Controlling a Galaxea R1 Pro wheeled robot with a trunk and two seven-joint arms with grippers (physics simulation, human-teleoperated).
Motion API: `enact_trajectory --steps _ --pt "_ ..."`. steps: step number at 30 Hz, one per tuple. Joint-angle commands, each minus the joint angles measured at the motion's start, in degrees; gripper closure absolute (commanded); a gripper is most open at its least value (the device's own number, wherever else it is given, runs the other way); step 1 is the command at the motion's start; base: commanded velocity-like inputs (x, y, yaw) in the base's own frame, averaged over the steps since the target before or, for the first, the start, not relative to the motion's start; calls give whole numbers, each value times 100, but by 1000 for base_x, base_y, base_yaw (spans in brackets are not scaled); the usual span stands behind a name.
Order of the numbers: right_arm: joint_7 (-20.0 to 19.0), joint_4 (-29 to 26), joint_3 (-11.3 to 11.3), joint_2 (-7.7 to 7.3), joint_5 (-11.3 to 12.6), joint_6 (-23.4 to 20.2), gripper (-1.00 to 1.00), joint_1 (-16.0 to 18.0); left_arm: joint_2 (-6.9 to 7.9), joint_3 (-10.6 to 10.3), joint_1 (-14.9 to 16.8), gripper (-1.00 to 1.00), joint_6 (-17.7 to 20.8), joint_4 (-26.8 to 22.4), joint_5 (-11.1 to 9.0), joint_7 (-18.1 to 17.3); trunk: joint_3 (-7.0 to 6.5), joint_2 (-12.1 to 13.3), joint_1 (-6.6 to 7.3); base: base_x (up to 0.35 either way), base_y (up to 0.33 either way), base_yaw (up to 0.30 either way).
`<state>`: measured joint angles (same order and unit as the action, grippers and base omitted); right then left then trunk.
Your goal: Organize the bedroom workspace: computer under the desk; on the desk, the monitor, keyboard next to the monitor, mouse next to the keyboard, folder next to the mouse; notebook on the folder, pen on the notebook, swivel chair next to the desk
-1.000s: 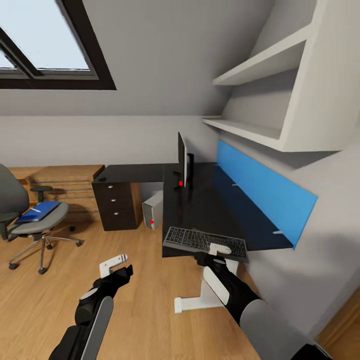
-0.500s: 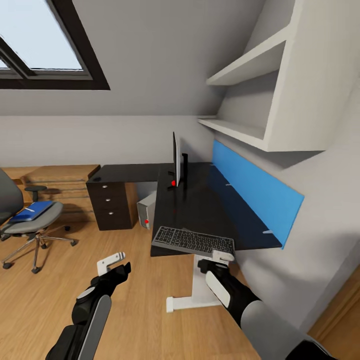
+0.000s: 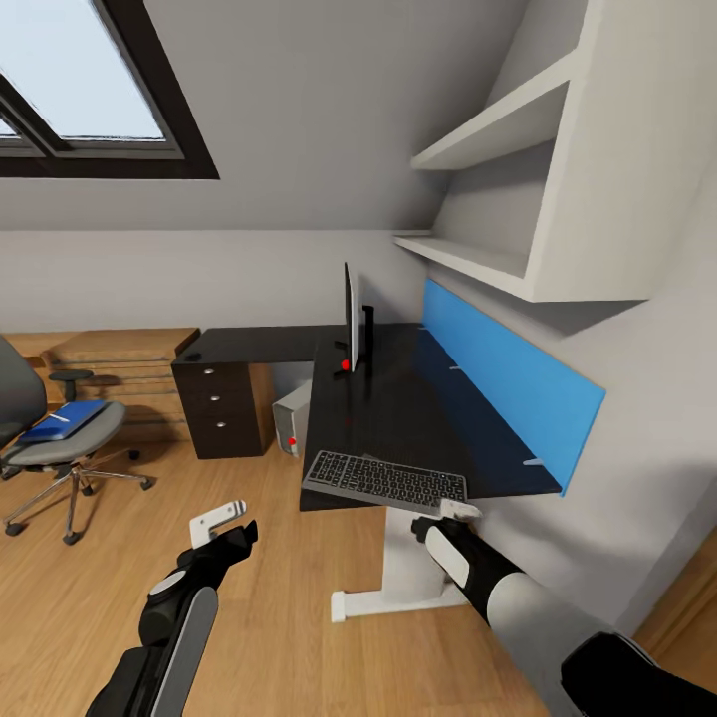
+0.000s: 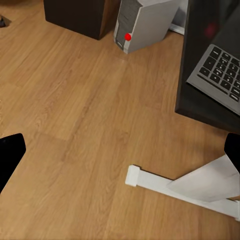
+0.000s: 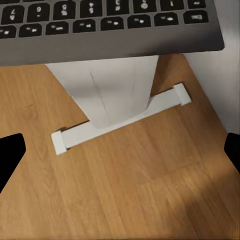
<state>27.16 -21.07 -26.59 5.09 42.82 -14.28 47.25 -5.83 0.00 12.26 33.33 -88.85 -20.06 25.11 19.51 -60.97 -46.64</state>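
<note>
Keyboard (image 3: pixel 384 481) lying at desk (image 3: pixel 418 418) front edge, right fingers (image 3: pixel 460 511) just beside, spread wide and empty; left fingers (image 3: pixel 221 520) likewise.

We noted a dark-framed skylight (image 3: pixel 85 95) at upper left, grey sloped walls, white shelves (image 3: pixel 538 179) upper right, a blue wall panel (image 3: pixel 508 383), light wooden floor (image 3: pixel 269 588), wooden drawer chest (image 3: pixel 119 363) left.

Place: attic room of a home, set up as a study corner.
Roof: sloped ceiling with a dark-framed skylight (image 3: pixel 80 90).
Floor: warm wooden boards (image 3: pixel 289 597).
Furniture: black L-shaped desk (image 3: pixel 398 418), swivel chair (image 3: pixel 50 438), white wall shelves (image 3: pixel 498 199).
Equipment: monitor (image 3: pixel 352 319), keyboard (image 3: pixel 386 480), computer (image 3: pixel 292 418).
</note>
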Motion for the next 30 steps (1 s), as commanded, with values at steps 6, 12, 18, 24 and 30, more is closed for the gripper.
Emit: enact_trajectory --steps 6,12,18,24,30 --pt "9 43 -48 -115 87 -31 -100 32 1 0 4 -100 15 -9 -59 47 7 -5 -1 59 0 0" --pt "1 50 -48 -207 102 -31 -100 44 8 5 4 -100 15 -12 -59 47 7 -5 -1 168 0 0" --pt "5 53 -48 -244 103 -39 -100 49 29 180 4 -100 25 -85 -61 48 7 -5 -1 38 0 0" --pt "8 313 -48 -304 124 -227 -100 198 31 797 4 -100 32 -184 -88 40 7 -5 -1 3 0 0" --pt "8 391 -48 -313 131 -283 -100 264 29 921 4 -100 33 -198 -93 39 7 -5 -1 0 0 0"
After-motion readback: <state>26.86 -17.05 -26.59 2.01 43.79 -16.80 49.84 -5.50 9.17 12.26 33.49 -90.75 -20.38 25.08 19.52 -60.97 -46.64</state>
